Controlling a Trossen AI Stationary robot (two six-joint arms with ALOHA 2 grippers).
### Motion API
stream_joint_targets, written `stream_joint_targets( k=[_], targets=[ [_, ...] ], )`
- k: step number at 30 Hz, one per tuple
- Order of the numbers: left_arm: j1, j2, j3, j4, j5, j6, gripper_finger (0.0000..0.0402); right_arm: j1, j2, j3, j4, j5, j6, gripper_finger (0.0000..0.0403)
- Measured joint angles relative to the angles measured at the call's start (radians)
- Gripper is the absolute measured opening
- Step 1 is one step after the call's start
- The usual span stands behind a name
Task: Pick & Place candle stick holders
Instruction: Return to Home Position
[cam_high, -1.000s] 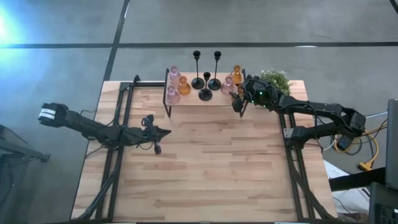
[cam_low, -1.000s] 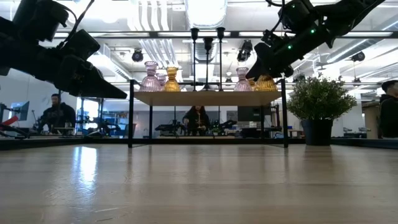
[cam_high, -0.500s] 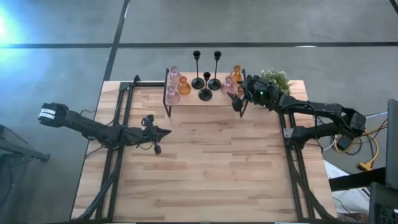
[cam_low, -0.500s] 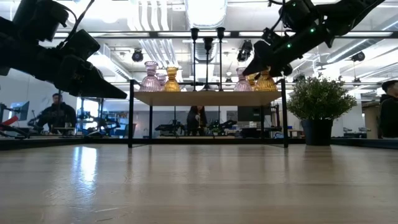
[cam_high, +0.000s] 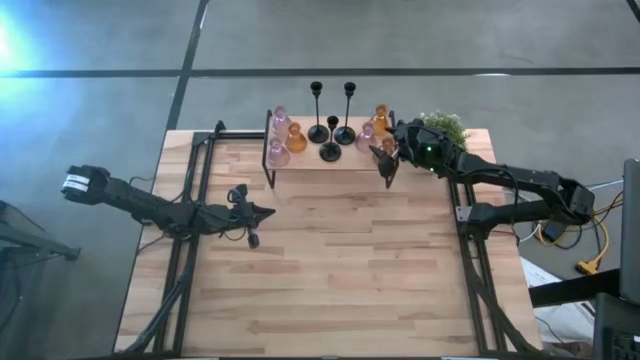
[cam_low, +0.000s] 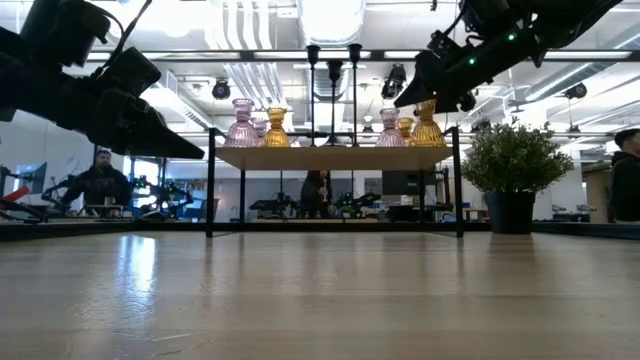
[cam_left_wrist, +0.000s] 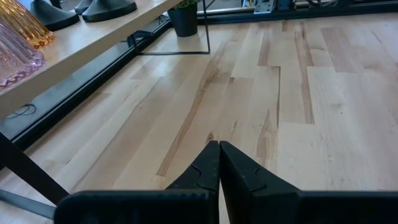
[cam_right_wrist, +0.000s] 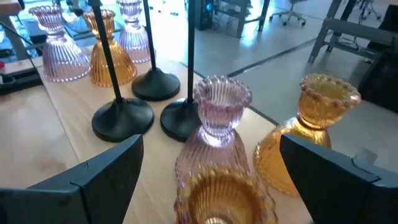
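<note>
So, all nine candle stick holders (cam_high: 277, 152) sit on the shelf (cam_high: 305, 160); looks like homing step. Right gripper (cam_high: 388, 162) spread & empty by shelf's right end; next it must back off w/o clipping nearest amber holder (cam_right_wrist: 217, 194). Left gripper (cam_left_wrist: 219, 145) pressed shut, waits over table

Ceiling lamps (cam_low: 330, 18) backlight the low view, glare streaking the table (cam_low: 132, 275).

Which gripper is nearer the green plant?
Right. The right gripper hangs open by the shelf end, beside the plant; the left gripper, shut, is far off over the table.
</note>
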Motion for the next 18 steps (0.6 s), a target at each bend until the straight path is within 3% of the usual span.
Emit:
stream_joint_targets(
  k=[9, 18],
  targets=[
    [0.0, 0.0, 0.0, 0.0, 0.0, 0.0, 0.0014, 0.0, -0.111, 0.0, -0.06, 0.0, 0.003, 0.0372],
    [0.0, 0.0, 0.0, 0.0, 0.0, 0.0, 0.0014, 0.014, -0.303, 0.0, -0.059, 0.0, 0.029, 0.0372]
  ],
)
